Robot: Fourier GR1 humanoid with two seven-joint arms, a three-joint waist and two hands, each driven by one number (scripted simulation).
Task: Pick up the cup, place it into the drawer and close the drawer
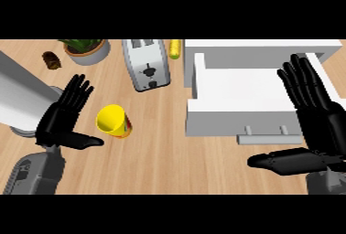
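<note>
Here the yellow cup [113, 121] stands on the wooden counter [169, 155], tilted, its open mouth showing, left of the middle. Just beside it on the left is the left hand [62, 119], fingers straight and spread, thumb pointing toward the cup's base without touching it. Bare wood lies between the cup and the white drawer [236, 98], which stands pulled open to the right, its handle [270, 132] on the near front edge. The right hand [314, 119] hangs over the drawer's right edge, fingers straight, thumb out. Behind the cup are a toaster [146, 64], a potted plant [86, 49] and a grey appliance [20, 98] at the left edge.
</note>
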